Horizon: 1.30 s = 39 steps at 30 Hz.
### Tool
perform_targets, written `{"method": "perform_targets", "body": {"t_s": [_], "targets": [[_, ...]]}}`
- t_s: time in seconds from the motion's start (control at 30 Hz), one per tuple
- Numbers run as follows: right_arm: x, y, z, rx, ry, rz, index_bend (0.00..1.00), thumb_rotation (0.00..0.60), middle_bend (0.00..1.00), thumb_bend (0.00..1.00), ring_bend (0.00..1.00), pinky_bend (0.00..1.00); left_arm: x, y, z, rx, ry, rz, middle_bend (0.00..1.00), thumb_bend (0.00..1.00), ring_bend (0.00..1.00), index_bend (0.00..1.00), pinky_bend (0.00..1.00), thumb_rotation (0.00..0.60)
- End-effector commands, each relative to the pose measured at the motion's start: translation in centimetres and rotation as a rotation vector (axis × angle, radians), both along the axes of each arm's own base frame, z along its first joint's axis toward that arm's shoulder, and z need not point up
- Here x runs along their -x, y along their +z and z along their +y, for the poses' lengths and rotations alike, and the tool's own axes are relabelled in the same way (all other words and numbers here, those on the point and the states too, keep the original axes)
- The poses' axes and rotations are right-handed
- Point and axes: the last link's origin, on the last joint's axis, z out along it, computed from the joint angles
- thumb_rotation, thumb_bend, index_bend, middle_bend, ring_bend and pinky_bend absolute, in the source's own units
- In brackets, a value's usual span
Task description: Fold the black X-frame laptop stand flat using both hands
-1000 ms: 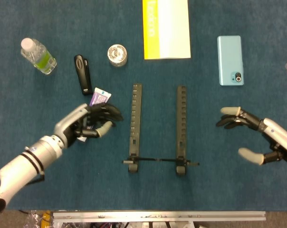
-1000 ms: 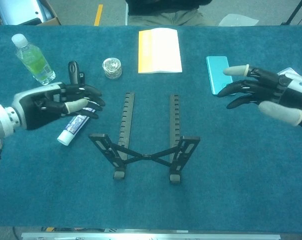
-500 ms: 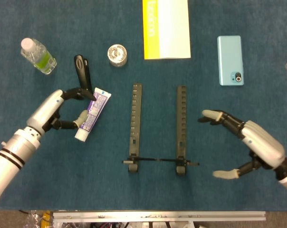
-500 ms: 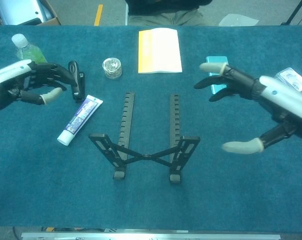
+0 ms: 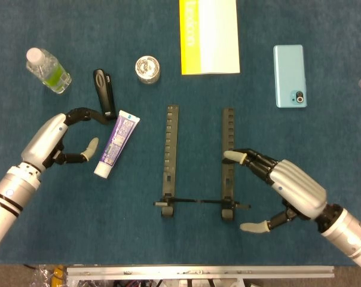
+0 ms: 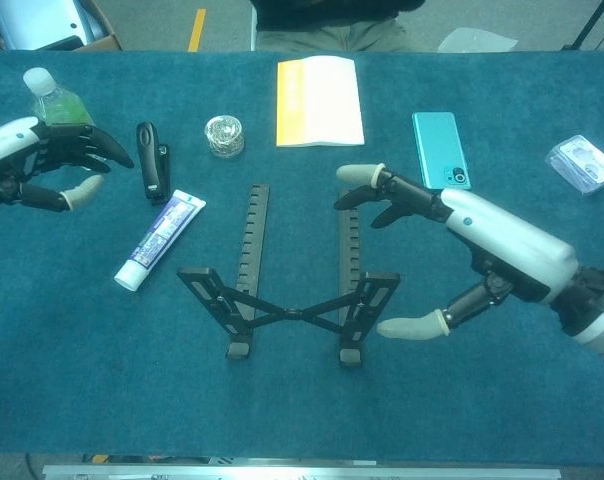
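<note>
The black X-frame laptop stand sits near the middle of the blue bench, still unfolded: its two notched rails lie parallel and apart, and in the chest view the crossed struts and raised end brackets stand up at the near end.

The right robot hand hovers just beside the stand's right rail, fingers spread wide with nothing in them. From the head view its upper fingertip lies over or against that rail; whether it truly touches cannot be told. Its thumb points toward the stand's near right foot.

The left robot hand is well to the left of the stand, fingers apart in a loose curve and holding nothing. Just beside it, toward the stand, a white toothpaste tube lies slanted on the bench. A black clip-like device lies just beyond the tube, near the left fingertips.

Farther back on the left stands a clear water bottle with greenish contents. A small round silver tin rests beyond the stand's left rail, and a yellow and white booklet lies at the far edge. A light blue smartphone lies face down to the right, and a small clear packet is at the far right.
</note>
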Motion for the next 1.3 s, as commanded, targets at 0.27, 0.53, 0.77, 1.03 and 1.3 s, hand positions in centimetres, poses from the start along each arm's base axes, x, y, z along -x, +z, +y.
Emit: {"method": "perform_targets", "body": {"t_s": [0.27,0.53,0.77,1.03,1.3], "targets": [[-0.7,-1.6,-0.8,0.056,-0.001,0.026,0.03,0.471,0.18,0.0,0.09,0.22,-0.2,0.2,0.2,-0.01,-0.014,-0.01,0.3,0.47,0.17,0.33,0.19,0.6],[-0.8,-2.6,-2.1,0.118,-0.033,0.055,0.03,0.478,0.18,0.0,0.09,0.22,-0.1,1.1,0.7,-0.05,-0.03,0.002,0.29,0.47,0.16,0.33,0.18,0.6],[-0.4,-3.3,-3.1,0.146,-0.071,0.078,0.03,0.479,0.18,0.0,0.09,0.22,0.1,1.5,0.6,-0.057,-0.028,0.008,0.29,0.47,0.16,0.33,0.18,0.6],[0.7,-3.8,-4.8,0.195,-0.126,0.116,0.03,0.481,0.18,0.0,0.09,0.22,0.3,1.7,0.6,-0.06,-0.03,0.011,0.29,0.47,0.16,0.33,0.18,0.6],[1.8,-2.7,-6.6,0.254,-0.178,0.119,0.03,0.483,0.18,0.0,0.09,0.22,0.4,2.5,0.8,-0.091,-0.053,0.046,0.29,0.47,0.16,0.33,0.18,0.6]]}}
